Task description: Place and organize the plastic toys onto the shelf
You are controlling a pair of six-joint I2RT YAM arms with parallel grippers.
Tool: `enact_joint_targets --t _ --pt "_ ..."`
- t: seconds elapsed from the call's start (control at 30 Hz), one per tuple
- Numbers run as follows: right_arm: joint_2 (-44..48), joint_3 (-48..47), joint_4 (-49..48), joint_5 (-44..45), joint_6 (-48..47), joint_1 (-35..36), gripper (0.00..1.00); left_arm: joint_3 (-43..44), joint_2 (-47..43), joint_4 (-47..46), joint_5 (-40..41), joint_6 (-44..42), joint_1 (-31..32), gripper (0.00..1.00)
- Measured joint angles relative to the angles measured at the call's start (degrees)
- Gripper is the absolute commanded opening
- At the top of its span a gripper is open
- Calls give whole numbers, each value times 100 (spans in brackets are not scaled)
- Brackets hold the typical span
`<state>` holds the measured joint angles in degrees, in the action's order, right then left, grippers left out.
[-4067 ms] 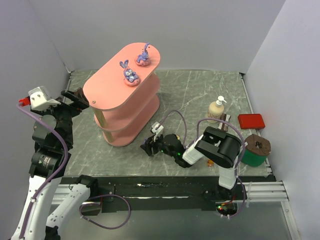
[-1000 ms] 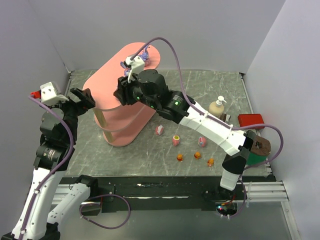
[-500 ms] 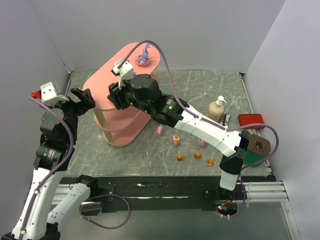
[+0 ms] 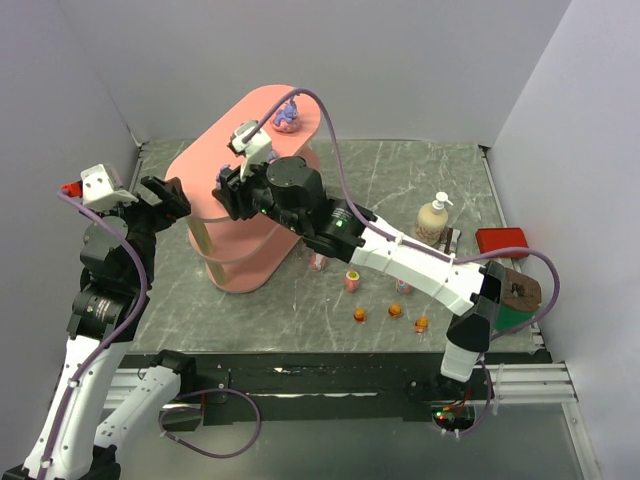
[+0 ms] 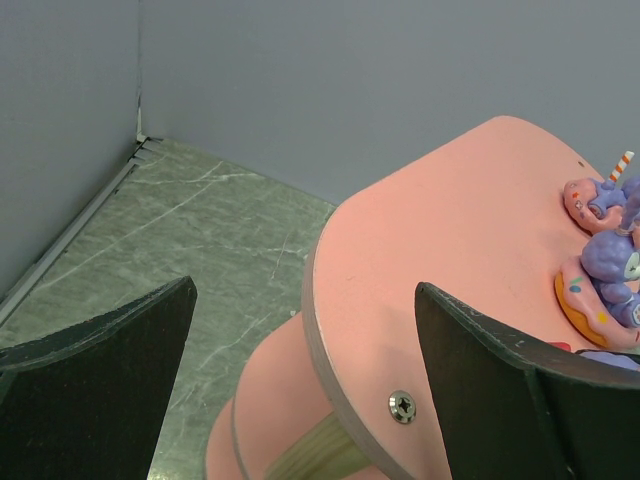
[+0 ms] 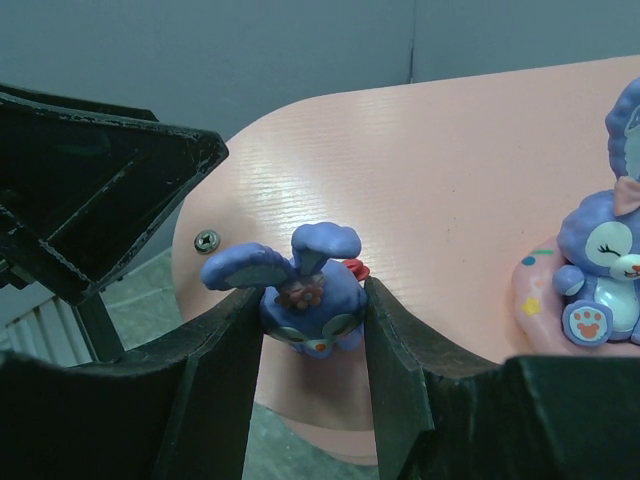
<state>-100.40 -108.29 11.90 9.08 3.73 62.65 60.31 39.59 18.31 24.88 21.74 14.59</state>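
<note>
While my right arm stretches up and across the grey marbled table [image 4: 400, 180], its gripper [image 6: 312, 305] is closed partway on a small purple bunny [image 6: 308, 285], with one black finger against each flank. The bunny sits over the near end of the top board of the shelf [image 4: 205, 190], a tall pink three-tier shelf; I cannot tell whether the bunny touches the board. To its right on that board sits a second bunny [image 6: 595, 290] on a pink ring base, and a third bunny [image 4: 286, 117] is at the far end. My left gripper [image 5: 302, 295] hangs just beside the shelf's near-left edge (level with the top board), jaws spread wide and holding nothing. On the table to the right of the shelf lie three pink-and-white egg toys [image 4: 352, 280] and, nearer me, three tiny orange toys [image 4: 395, 310]. A cream pump bottle [image 4: 433, 217] and a flat red box [image 4: 502, 241] stand further right.
</note>
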Motion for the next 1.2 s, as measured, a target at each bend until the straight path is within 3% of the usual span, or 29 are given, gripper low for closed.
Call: enact_joint_targets --t 0.53,0.7,1.2 --pt "581 1392 -1534 -33 2 -2 35 0 4 4 0 0 0 96" --pt "577 1360 -1478 -61 -24 -7 38 0 11 7 0 2 0 96" --pt "155 201 -59 -101 149 -48 49 0 35 11 0 2 0 96"
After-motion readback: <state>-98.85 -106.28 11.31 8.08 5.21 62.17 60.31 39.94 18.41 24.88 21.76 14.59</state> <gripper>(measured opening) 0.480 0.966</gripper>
